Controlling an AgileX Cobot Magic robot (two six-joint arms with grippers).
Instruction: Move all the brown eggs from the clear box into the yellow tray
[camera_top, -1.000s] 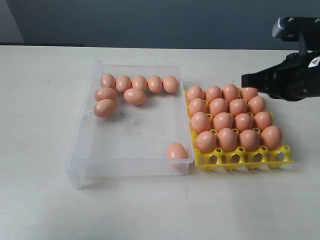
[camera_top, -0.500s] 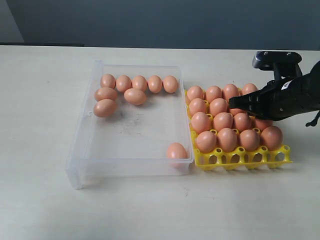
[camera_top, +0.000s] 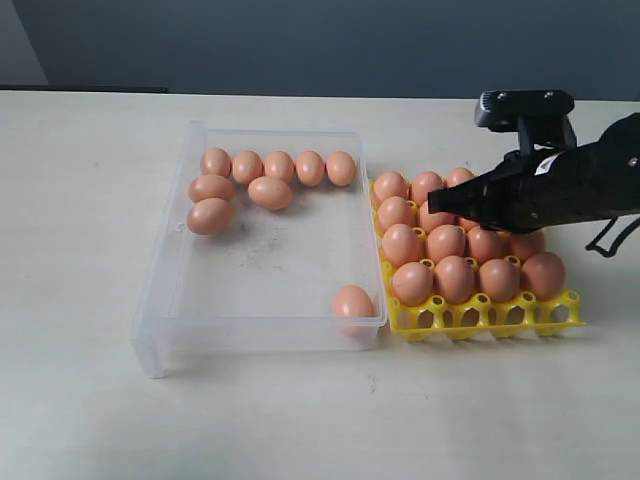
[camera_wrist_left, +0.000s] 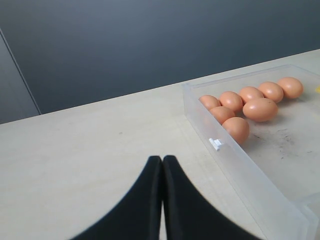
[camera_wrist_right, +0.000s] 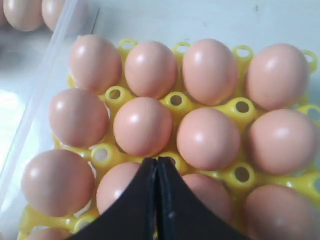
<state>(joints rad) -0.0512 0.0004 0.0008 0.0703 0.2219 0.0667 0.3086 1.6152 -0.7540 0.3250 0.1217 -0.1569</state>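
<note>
The clear box (camera_top: 160, 290) holds several brown eggs (camera_top: 270, 192) clustered at its back left, and one more egg (camera_top: 352, 301) in its front right corner. Beside it on the right, the yellow tray (camera_top: 480, 318) has eggs (camera_top: 446, 242) in most cups; its front row is bare. My right gripper (camera_top: 435, 200) hovers shut and empty over the tray's eggs. In the right wrist view its tips (camera_wrist_right: 157, 161) meet above the eggs (camera_wrist_right: 143, 126) and the yellow pegs (camera_wrist_right: 176, 100). My left gripper (camera_wrist_left: 162, 159) is shut over bare table beside the box wall (camera_wrist_left: 235, 160), apart from the eggs (camera_wrist_left: 260, 108).
The pale table (camera_top: 80, 180) runs out on all sides of the box and tray. A dark wall (camera_top: 300, 40) stands behind it. The right arm's black body (camera_top: 570, 185) covers the tray's back right eggs.
The right arm has moved a little left and down from over the tray's right-hand eggs until its shut gripper is over the middle of the tray. The eggs have not moved.
</note>
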